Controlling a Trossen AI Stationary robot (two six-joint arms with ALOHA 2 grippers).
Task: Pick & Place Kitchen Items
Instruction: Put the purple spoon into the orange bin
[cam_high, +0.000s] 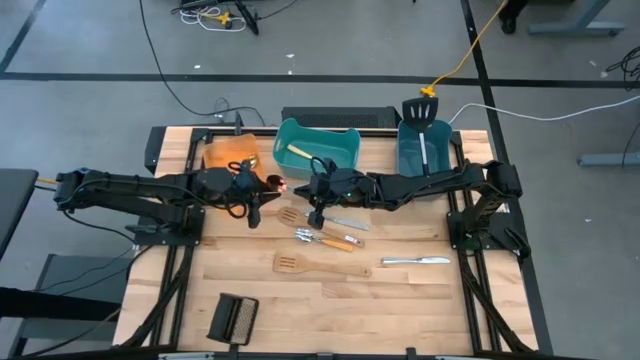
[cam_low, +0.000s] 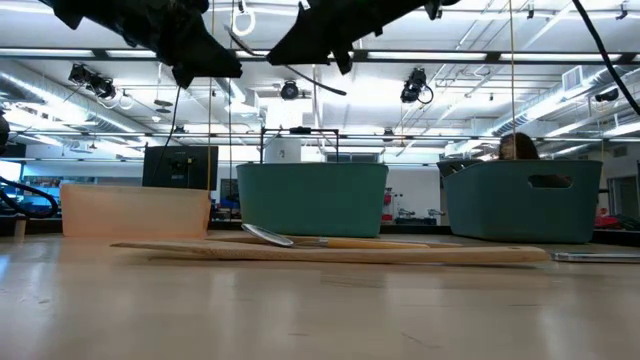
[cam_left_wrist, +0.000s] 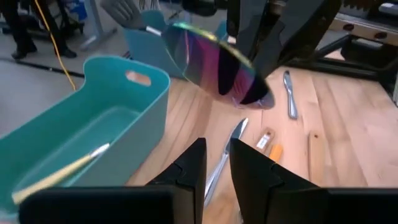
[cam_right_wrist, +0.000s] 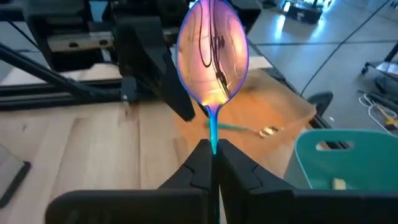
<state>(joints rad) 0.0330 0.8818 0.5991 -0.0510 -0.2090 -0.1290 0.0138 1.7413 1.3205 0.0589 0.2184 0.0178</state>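
One utensil is airborne: iridescent spoon (cam_right_wrist: 213, 53), handle pinched between the pressed-together fingers of right gripper (cam_right_wrist: 212, 152), bowl pointing away from the wrist, long axis in line w/ the fingers. High view puts right gripper (cam_high: 316, 212) at frame centre, just below the lower rim of middle teal bin (cam_high: 347, 165). Left gripper (cam_left_wrist: 215, 171) sits just left of it, approx level w/ it; fingers nearly together, narrow slit, nothing between them. Left wrist view shows the spoon bowl (cam_left_wrist: 217, 65) hanging right in front of that gripper, w/ the right arm's fingers behind it.

Key relation for next move, as I judge it: a handover to the left gripper is prob. next, and the nearest opening is the middle teal bin, directly above the right gripper in high view; right arm is nearer and already has the grip. Orange bin (cam_high: 228, 152) is up-left, closer to the left arm. Far teal bin (cam_high: 425, 150) at upper right holds black slotted spatula (cam_high: 421, 118), handle down.

On table below both grippers: wooden spatula (cam_high: 300, 264) at lower centre, lying left-right; a second wooden spatula (cam_high: 292, 215) just left of the right gripper; silver knife (cam_high: 415, 260) at right, also left-right; silver-headed utensil with orange handle (cam_high: 325, 240) between, angled. Pale utensil (cam_high: 298, 152) already lies in the middle bin. Ribbed black block (cam_high: 233, 320) at lower left, well apart
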